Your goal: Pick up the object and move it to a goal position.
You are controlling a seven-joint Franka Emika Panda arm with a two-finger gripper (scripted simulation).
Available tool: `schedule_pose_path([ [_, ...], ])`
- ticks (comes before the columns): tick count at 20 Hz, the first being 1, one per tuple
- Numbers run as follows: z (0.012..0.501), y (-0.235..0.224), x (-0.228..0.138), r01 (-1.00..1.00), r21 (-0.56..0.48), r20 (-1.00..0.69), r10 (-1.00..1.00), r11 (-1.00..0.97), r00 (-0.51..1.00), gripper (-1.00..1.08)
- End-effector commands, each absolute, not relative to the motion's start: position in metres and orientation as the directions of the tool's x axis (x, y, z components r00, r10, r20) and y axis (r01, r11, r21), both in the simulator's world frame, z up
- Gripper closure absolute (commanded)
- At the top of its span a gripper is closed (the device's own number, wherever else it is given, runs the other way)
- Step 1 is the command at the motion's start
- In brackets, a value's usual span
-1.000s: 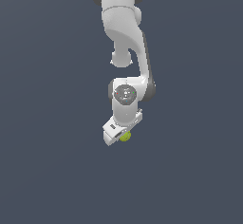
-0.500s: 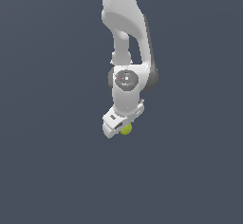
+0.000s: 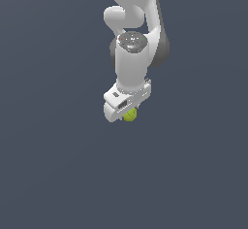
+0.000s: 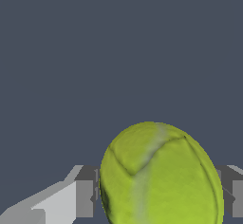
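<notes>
White gripper [image 3: 127, 110] closed on the yellow-green ball [image 4: 161, 175], fingers [image 4: 84, 198] pressed against both its sides, arm pointing downward.

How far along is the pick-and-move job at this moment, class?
Done: the pick. The end effector is shut on the yellow-green ball, which sits between both fingers in the wrist view. In hand: carrying it. Left: reaching the goal position, which neither view shows, so remaining travel cannot be judged.
</notes>
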State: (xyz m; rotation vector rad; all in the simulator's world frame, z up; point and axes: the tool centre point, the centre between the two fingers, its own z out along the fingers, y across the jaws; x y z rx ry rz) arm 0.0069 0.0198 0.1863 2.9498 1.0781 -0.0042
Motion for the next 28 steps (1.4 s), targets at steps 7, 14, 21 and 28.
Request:
schedule_pose_path([
  [7, 0.286, 0.026, -0.021, 0.646, 0.001, -0.001, 0.646, -0.764, 0.764, 1.08],
  [14, 0.354, 0.029, -0.039, 0.646, 0.0, 0.0, 0.646, -0.764, 0.764, 1.08],
  [21, 0.396, 0.031, -0.048, 0.645, 0.0, 0.0, 0.645, -0.764, 0.764, 1.08],
  [28, 0.41, 0.032, -0.051, 0.645, 0.0, 0.0, 0.645, -0.764, 0.764, 1.08],
])
